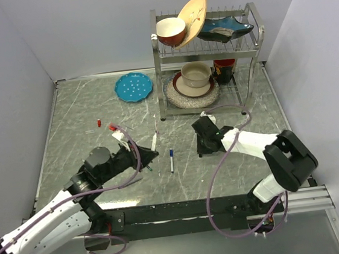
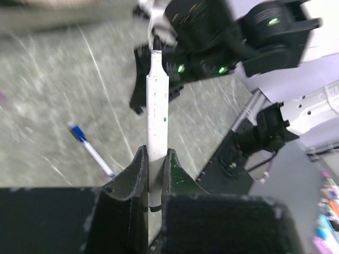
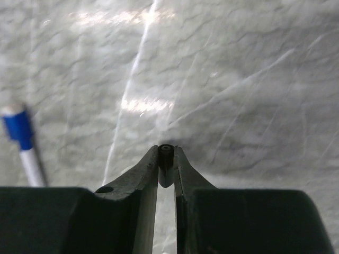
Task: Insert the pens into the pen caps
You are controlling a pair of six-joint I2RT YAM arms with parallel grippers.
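My left gripper [image 2: 156, 151] is shut on a white-barrelled pen with a black tip [image 2: 157, 95]. The pen points up. In the top view a white pen [image 1: 154, 142] shows at the left gripper's [image 1: 151, 157] tips; I cannot tell there whether it is the held one. My right gripper [image 3: 166, 149] is shut on a small black cap [image 3: 166, 153] just above the table, and it also shows in the top view [image 1: 202, 146]. A blue-ended white pen [image 1: 172, 160] lies between the grippers. A red cap [image 1: 99, 123] lies at the far left.
A metal dish rack [image 1: 252, 45] with bowls and plates stands at the back right. A blue plate [image 1: 134, 86] lies at the back centre. Grey walls close in the table on the left, back and right.
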